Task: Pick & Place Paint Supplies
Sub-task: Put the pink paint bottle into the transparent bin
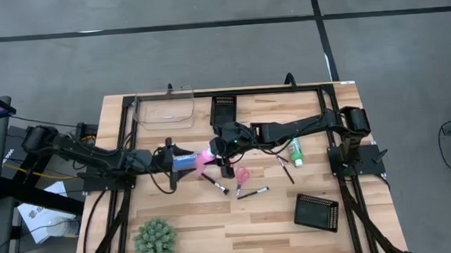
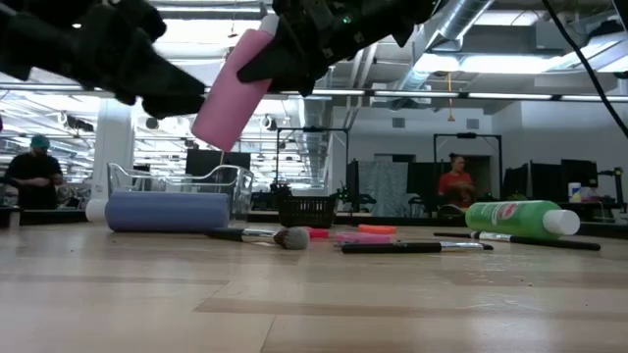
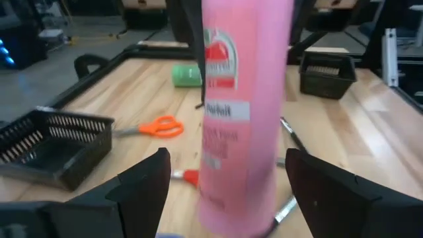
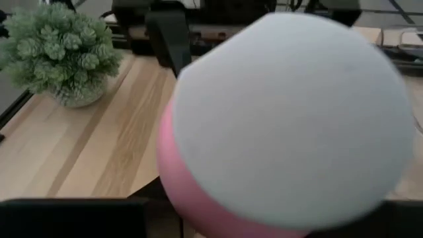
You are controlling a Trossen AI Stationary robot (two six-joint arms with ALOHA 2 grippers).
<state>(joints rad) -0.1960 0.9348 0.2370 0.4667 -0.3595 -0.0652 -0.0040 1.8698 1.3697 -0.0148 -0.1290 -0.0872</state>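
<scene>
Hanging tilted above counter (image 1: 216,221): pink bottle (image 2: 234,90), white cap (image 4: 291,112), red-white label, print unreadable. Right tool (image 1: 220,147) grips cap end; left tool (image 1: 182,162) spread wide around bottle base, not touching. Three bottles counted: pink aloft, blue bottle (image 2: 167,211) and green bottle (image 2: 515,218) lying on counter.

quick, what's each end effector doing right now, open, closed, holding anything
Left end effector: open, fingers either side of the pink bottle, not gripping it.
Right end effector: closed on the pink bottle's cap end, holding it up.
</scene>
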